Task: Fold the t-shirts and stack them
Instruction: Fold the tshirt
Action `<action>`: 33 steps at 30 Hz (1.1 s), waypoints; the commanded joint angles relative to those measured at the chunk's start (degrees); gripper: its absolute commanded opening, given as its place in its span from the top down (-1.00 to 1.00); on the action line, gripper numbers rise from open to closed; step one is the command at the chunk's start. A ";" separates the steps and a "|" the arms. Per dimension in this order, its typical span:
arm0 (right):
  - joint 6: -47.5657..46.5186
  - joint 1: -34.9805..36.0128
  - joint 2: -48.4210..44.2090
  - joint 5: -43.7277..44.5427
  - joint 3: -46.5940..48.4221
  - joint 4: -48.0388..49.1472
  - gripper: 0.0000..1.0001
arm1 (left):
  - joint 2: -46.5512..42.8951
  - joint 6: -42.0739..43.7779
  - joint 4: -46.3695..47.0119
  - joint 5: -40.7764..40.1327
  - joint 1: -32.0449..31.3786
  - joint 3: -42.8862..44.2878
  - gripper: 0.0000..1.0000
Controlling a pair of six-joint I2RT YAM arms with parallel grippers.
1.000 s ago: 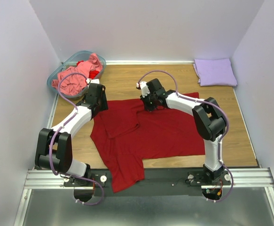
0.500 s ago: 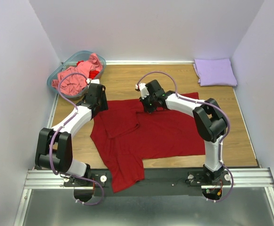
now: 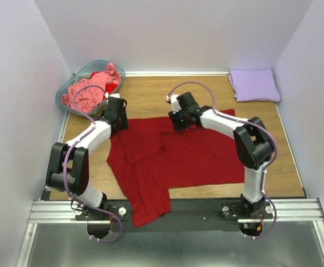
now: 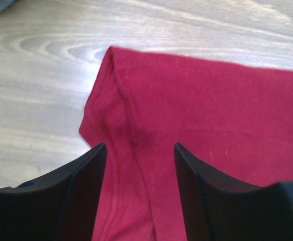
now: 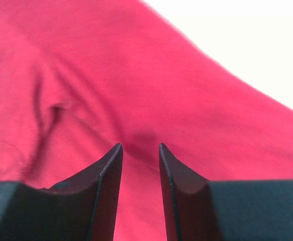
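Folding the dark red t-shirt, spread flat beneath both jaws, we hold the left gripper open astride its hemmed corner and the right gripper narrowly parted, empty, above a crease; next, we judge, each must pinch cloth.

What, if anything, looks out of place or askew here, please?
The dark red t-shirt lies skewed, its left part folded over itself and its near corner hanging off the table's front edge. The salmon-pink t-shirt sits crumpled in the teal basket. The lavender t-shirt, far right, is neatly folded.

Left pincer, right pincer: jaws apart
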 commanded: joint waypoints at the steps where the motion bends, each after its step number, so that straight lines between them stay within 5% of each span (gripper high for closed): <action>1: 3.69 -6.27 -5.25 5.08 -1.17 -0.76 0.13 | 4.52 -0.38 -0.38 -0.32 0.23 4.44 -0.19; 12: 17.31 -28.06 -3.94 4.29 -4.86 1.52 0.12 | 20.52 -0.74 -3.72 0.30 1.28 14.55 0.08; 22: 25.05 -37.83 1.77 3.32 -7.24 5.39 0.13 | 28.43 -0.47 -6.01 1.36 2.77 21.58 0.10; 33: 24.98 -41.09 10.30 0.07 2.86 5.83 0.13 | 42.67 0.23 -13.47 3.12 3.74 43.72 0.13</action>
